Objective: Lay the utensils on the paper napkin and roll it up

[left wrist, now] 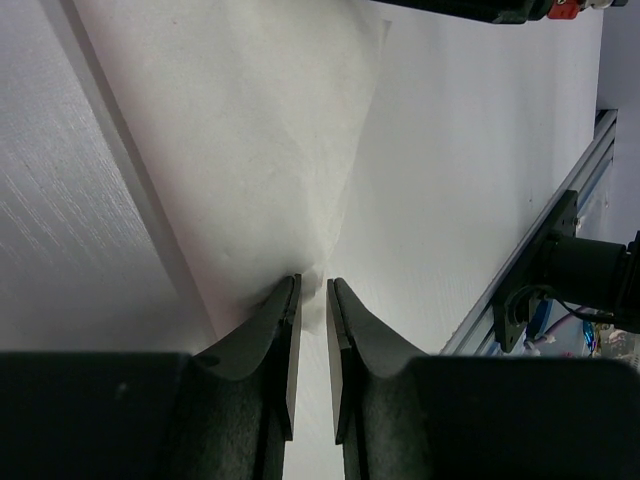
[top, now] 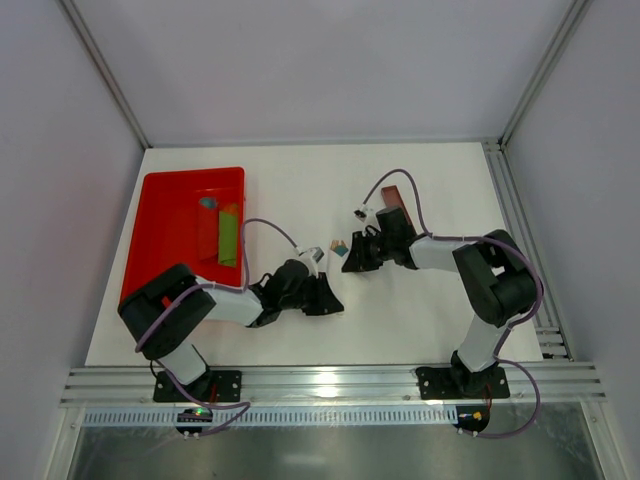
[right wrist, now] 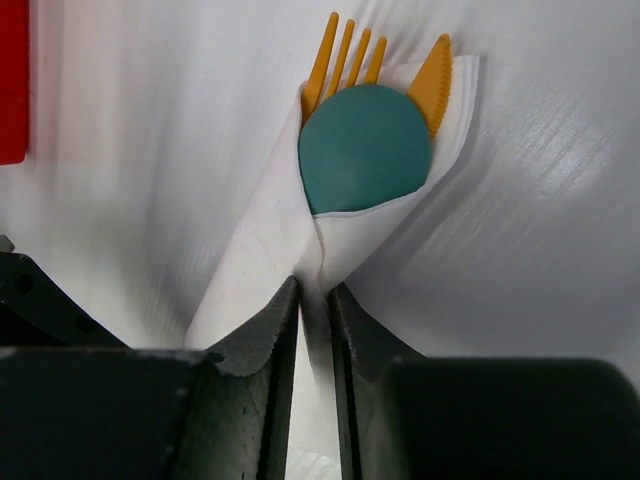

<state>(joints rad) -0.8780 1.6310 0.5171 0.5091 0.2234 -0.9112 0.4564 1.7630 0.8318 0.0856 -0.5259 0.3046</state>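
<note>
In the middle of the desk the two arms are meeting tip to tip over the napkin. The white sheet is hard to pick out from above against the white surface. The right wrist view shows it plainly, folding into a cone around the utensils.

An orange fork and an orange knife are poking out of the open end. A teal spoon is lying in front of them with its bowl facing the camera.

The right claw is pinching the overlapping edge of the cone just below the spoon. Its jaws are drawn almost together, with only the paper between them.

The left claw is coming in from the near-left side. Its jaws are standing a thin slit apart, and a corner of the sheet is running into that slit. The paper is puckering beside one finger, but the claw is not gripping the sheet.

A red tray is sitting at the far-left corner, holding a green strip. A reddish-brown bar is lying toward the far edge, just behind the right arm.
</note>
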